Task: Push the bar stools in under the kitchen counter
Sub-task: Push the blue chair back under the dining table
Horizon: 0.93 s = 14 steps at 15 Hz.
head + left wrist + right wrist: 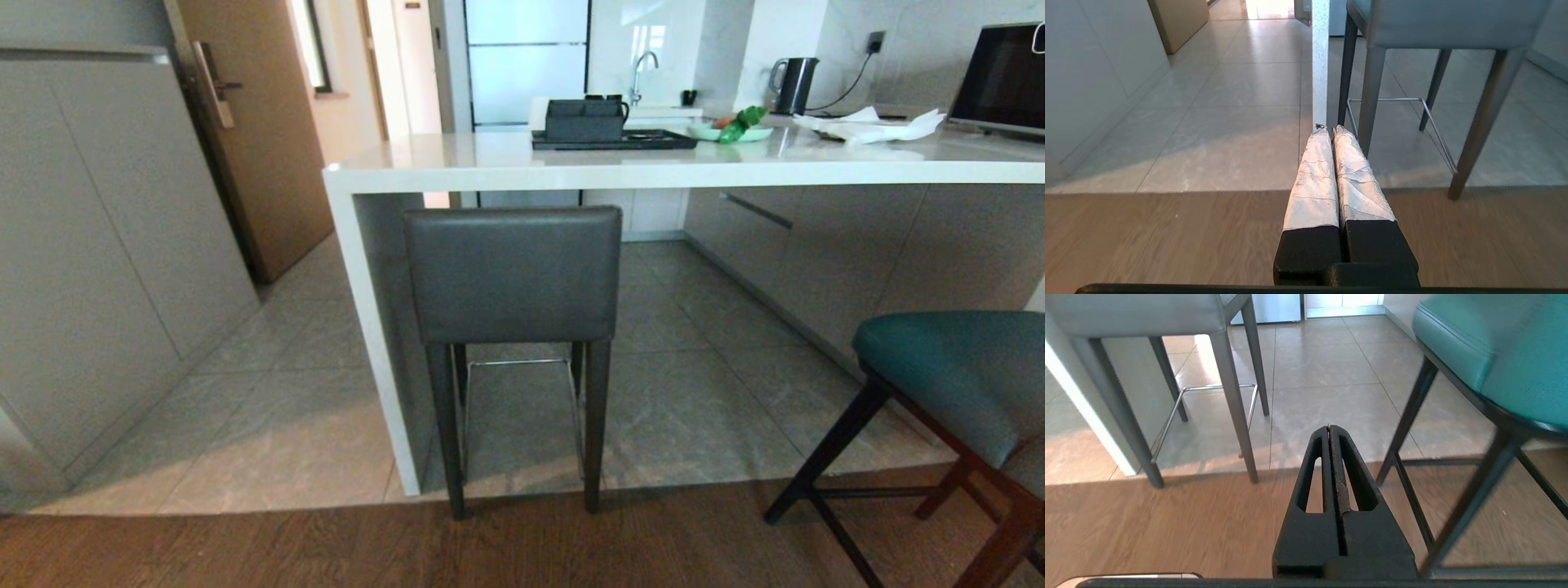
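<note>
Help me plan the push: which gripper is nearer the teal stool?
Right. The right gripper, shut, hangs just beside the teal stool; the left gripper faces the counter's end panel.

Teal stool (955, 392) cut off (right edge); its back unseen.

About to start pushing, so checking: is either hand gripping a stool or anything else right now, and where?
Nothing is held. The left hand and the right hand are both shut on nothing, low over the wood floor, short of the grey stool and the teal stool.
</note>
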Tool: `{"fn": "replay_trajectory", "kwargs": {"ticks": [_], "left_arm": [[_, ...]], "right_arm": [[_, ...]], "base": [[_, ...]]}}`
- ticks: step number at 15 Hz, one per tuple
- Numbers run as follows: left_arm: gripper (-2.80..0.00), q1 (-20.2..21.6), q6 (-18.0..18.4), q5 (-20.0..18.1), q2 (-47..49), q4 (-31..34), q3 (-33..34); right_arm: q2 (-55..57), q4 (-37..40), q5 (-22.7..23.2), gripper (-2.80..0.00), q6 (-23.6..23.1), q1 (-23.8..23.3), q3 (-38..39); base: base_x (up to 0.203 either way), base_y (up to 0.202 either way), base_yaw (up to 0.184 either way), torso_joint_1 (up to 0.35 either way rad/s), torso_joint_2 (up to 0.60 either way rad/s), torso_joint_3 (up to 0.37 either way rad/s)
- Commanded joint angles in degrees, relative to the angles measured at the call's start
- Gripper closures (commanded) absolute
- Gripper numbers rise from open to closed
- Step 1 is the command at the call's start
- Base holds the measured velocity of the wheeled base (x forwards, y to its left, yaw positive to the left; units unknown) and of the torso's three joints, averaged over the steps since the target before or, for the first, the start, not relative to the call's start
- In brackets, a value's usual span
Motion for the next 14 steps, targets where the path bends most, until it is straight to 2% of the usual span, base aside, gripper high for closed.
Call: {"fn": "replay_trajectory", "kwargs": {"ticks": [1, 7, 14], "left_arm": [[0.0, 0.01, 0.02, 0.0, 0.09, -0.06, 0.18], [0.0, 0.01, -0.12, 0.09, 0.09, 0.03, 0.18], [0.0, 0.01, -0.24, 0.09, 0.09, -0.06, 0.18]], "right_arm": [[0.09, 0.03, -0.02, 0.0, 0.0, 0.0, 0.06], [0.09, 0.03, -0.02, 0.0, 0.0, 0.0, -0.02], [0.09, 0.03, -0.02, 0.0, 0.0, 0.0, -0.02]], "base": [[-0.201, 0.0, 0.003, -0.001, 0.01, 0.002], [-0.187, 0.0, -0.002, -0.001, 0.0, 0.003], [0.0, 0.0, 0.0, 0.0, 0.0, 0.0]]}}
